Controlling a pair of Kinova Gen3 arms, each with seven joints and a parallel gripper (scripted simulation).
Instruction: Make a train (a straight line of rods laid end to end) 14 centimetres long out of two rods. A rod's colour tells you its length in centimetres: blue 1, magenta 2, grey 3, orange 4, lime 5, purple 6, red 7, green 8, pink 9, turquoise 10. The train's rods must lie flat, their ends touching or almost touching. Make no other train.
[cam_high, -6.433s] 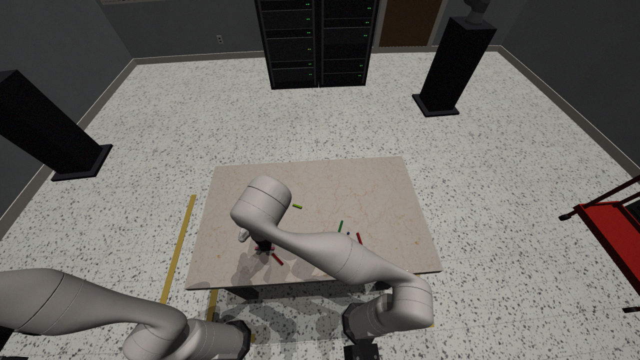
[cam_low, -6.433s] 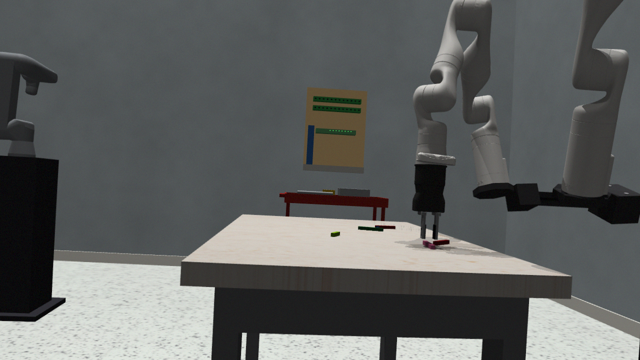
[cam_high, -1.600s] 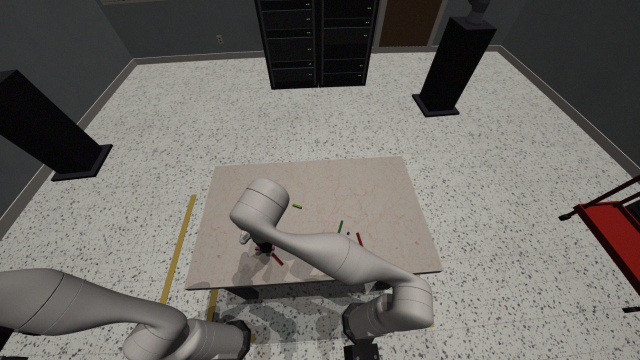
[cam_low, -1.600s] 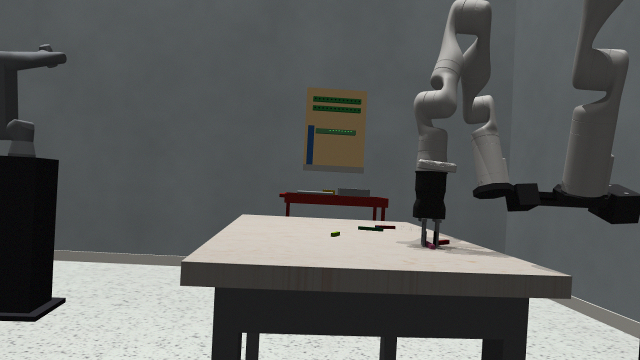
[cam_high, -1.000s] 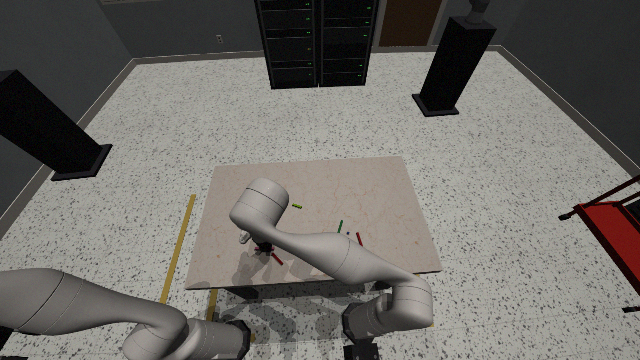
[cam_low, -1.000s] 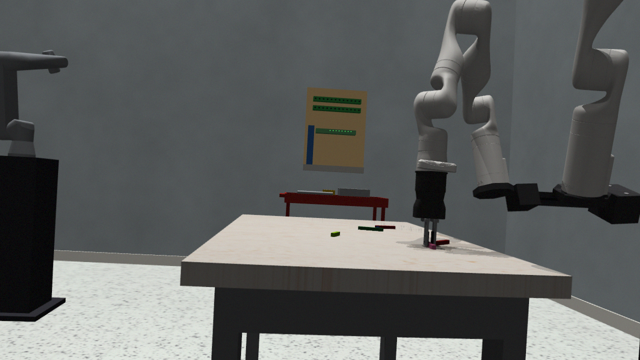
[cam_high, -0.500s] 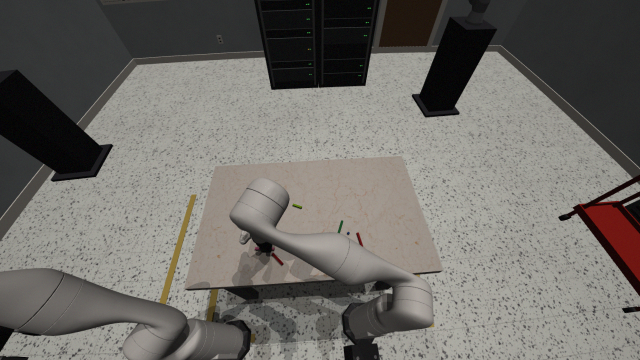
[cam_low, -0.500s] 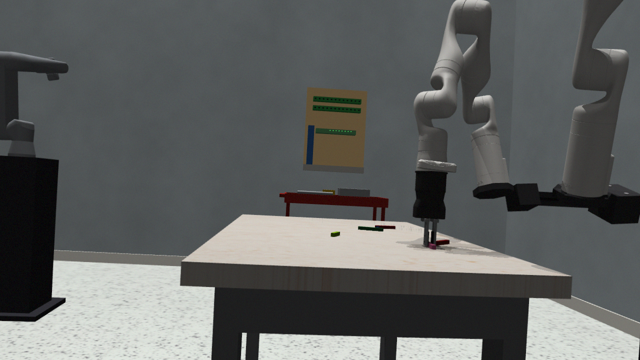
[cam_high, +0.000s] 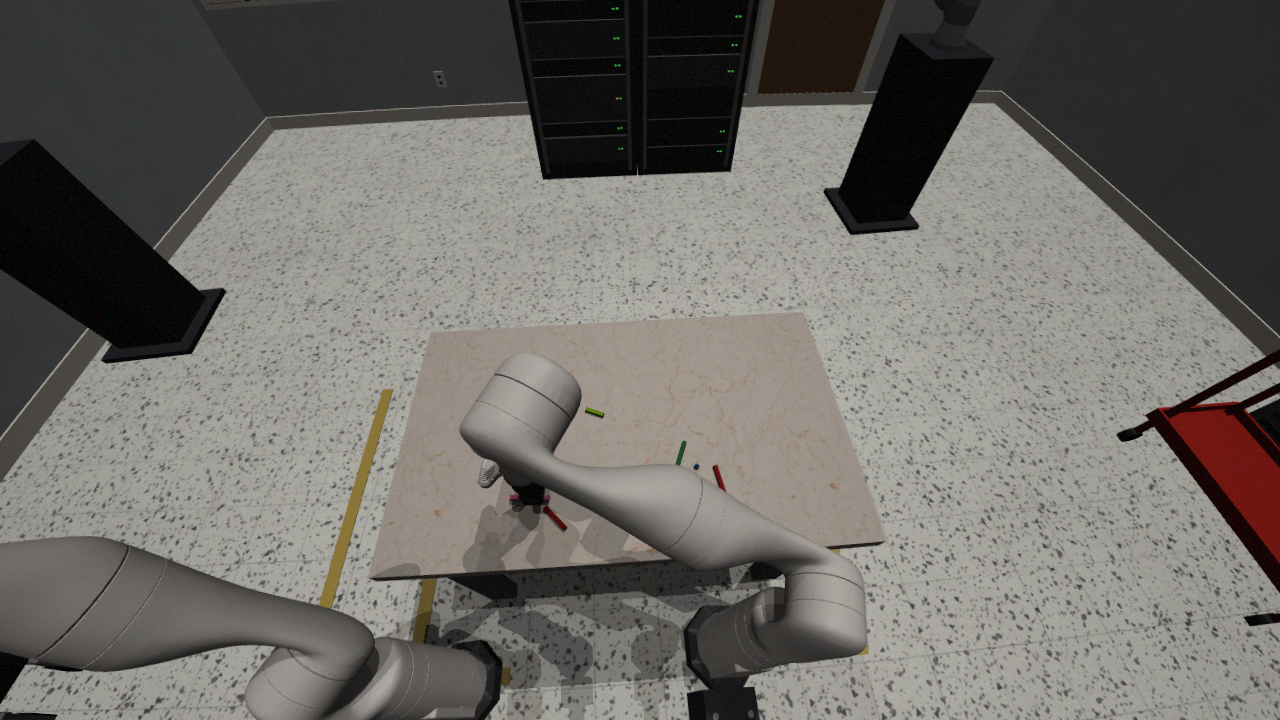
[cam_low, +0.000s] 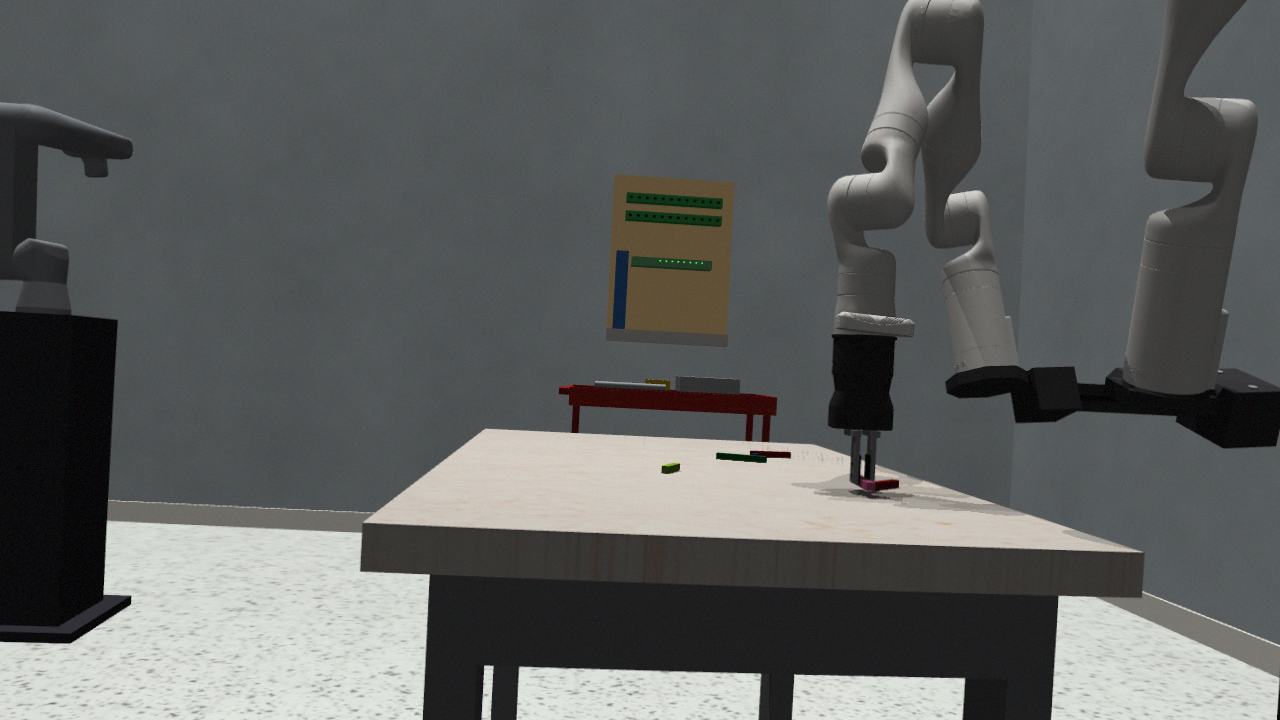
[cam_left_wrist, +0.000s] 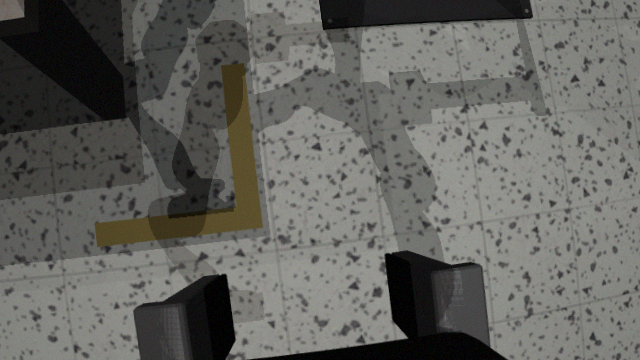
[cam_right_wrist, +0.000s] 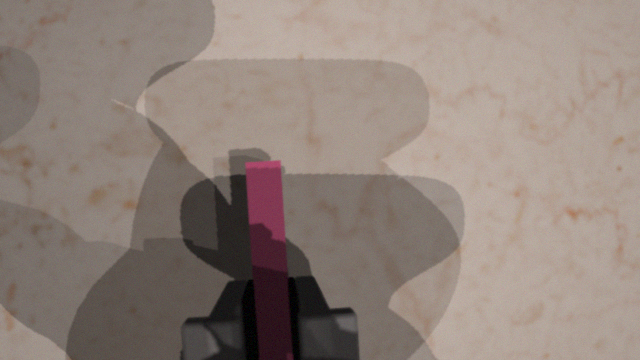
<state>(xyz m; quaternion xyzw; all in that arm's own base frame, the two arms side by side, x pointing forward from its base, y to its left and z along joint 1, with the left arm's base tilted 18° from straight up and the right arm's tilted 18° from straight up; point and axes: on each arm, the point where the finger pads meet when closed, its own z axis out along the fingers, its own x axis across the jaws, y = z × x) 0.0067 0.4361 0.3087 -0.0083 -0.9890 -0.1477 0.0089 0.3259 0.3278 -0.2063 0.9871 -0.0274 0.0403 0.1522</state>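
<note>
Since the pink rod (cam_high: 514, 498) (cam_low: 867, 486) (cam_right_wrist: 267, 210) looks light and stiff, we judge its middle the best hold, where our right gripper (cam_high: 529, 499) (cam_low: 862, 481) (cam_right_wrist: 273, 314) pinches it just above the table (cam_high: 760, 358) (cam_low: 626, 501) (cam_left_wrist: 10, 9) (cam_right_wrist: 500, 125), our left gripper (cam_left_wrist: 309, 298) wide open.

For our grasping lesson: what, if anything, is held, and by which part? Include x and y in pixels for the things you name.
The right end effector (cam_high: 529, 501) (cam_low: 861, 481) (cam_right_wrist: 273, 314) holds the pink rod (cam_high: 514, 498) (cam_low: 868, 486) (cam_right_wrist: 267, 210) around its middle.

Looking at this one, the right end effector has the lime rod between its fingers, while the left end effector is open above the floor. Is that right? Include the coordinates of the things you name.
Not quite: the right wrist view shows the pink rod (cam_high: 513, 499) (cam_low: 867, 486) (cam_right_wrist: 266, 200), not the lime one, between the fingers of the right end effector (cam_high: 529, 499) (cam_low: 863, 481) (cam_right_wrist: 273, 314). The left end effector (cam_left_wrist: 309, 298) is indeed open above the floor (cam_high: 313, 268) (cam_low: 223, 608) (cam_left_wrist: 325, 200).
</note>
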